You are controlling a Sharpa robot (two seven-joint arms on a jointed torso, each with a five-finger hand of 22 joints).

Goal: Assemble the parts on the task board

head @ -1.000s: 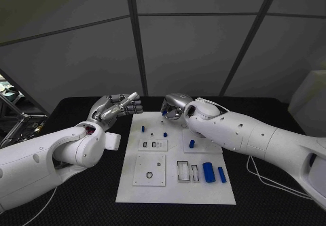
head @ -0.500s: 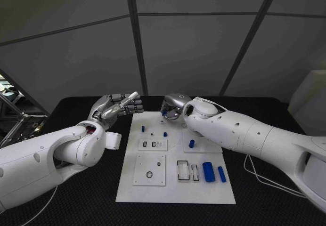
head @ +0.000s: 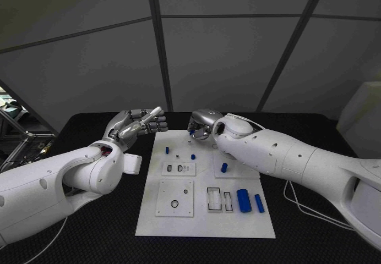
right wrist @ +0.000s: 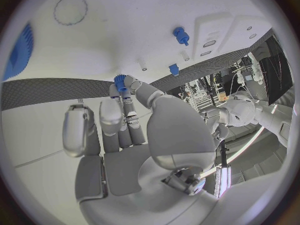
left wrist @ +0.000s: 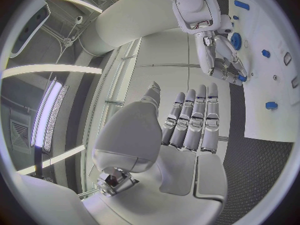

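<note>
Assembly was judged mid-way, several parts left loose.
A small blue part [right wrist: 120, 80] was pinched by the right hand [head: 203, 124] above the task board's [head: 205, 225] far end; the left hand [head: 136, 125] was held spread, empty.

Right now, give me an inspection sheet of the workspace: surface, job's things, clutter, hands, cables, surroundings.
Surface: black table, white board in the middle.
Job's things: blue parts lying on the board; one small blue part pinched in the right robot hand.
Clutter: nothing seen.
Hands: left robot hand raised beside the board, fingers straight, holding nothing; right robot hand over the board's far end.
Cables: thin cable on the table at right.
Surroundings: grey panelled wall.
</note>
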